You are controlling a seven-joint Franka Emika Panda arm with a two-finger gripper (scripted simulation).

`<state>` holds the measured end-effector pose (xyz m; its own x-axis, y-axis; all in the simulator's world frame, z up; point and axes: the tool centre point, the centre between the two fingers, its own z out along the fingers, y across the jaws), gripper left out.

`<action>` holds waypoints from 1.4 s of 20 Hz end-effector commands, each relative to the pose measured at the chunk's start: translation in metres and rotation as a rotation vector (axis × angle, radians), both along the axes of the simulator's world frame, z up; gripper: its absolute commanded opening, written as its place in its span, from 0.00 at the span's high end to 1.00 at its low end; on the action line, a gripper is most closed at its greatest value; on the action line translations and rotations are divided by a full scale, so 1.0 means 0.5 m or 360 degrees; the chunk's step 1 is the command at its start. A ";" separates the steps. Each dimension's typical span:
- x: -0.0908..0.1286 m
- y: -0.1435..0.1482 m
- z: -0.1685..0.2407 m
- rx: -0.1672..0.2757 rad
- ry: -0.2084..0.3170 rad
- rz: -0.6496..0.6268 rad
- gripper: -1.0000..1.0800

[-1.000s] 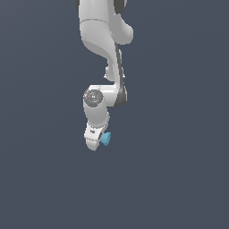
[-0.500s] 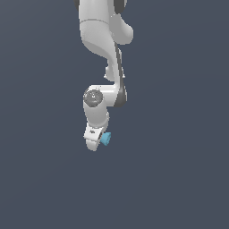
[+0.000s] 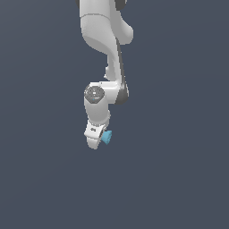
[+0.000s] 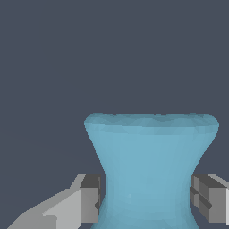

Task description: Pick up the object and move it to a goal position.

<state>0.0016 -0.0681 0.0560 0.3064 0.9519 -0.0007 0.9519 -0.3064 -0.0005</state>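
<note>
The tool (image 4: 145,203) grips the light-blue spool (image 4: 150,170) at its narrow waist, 1 finger (image 4: 87,199) on each side. In the exterior view the spool (image 3: 107,137) sits beside the tool's tip. My advice: carry slowly and keep the squeeze constant, since the flared ends resist slipping.

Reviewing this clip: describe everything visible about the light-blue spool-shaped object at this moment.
The object is a small light-blue spool with a narrow waist and a wide flared end, smooth, matte and faintly faceted. In the wrist view it sits between the gripper's two grey fingertips, which stand at its waist on either side, apparently touching it. In the exterior view the object pokes out on the exterior view's right of the white gripper, against a plain dark background; no supporting surface can be made out.
</note>
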 end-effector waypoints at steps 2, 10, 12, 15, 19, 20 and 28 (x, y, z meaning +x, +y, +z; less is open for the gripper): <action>-0.004 0.013 0.033 -0.0001 -0.0002 0.0001 1.00; -0.025 0.062 0.164 -0.0002 -0.0001 0.0002 1.00; -0.031 0.079 0.207 -0.0003 -0.0001 0.0003 1.00; -0.041 0.106 0.277 -0.0003 0.0000 0.0004 1.00; -0.054 0.143 0.371 -0.0002 0.0000 0.0005 1.00; -0.057 0.152 0.394 -0.0002 0.0000 0.0005 1.00; -0.080 0.220 0.577 0.0000 0.0000 0.0006 1.00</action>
